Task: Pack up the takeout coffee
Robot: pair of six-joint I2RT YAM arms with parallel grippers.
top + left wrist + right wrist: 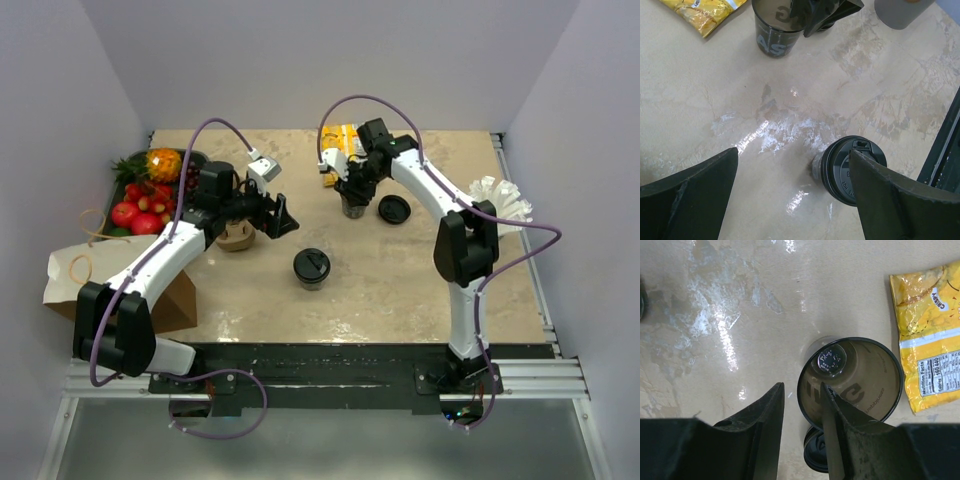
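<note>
my right end effector (pixel 802 387) straddles the rim of the open cup (pixel 867 382), half-closed, not clamping; my left end effector (pixel 793 152) gapes wide, empty.

Plain pale walls (pixel 300 60) box the table (pixel 400 290) in on three sides. The top's a beige marbled stone look, with shiny glare patches from light overhead. Black strip and metal rail (pixel 540 375) along the near edge, grey floor (pixel 340 445) below.

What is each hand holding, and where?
Left hand: nothing. Right hand straddles the rim of the open cup, one finger inside; whether it grips cannot be told.
</note>
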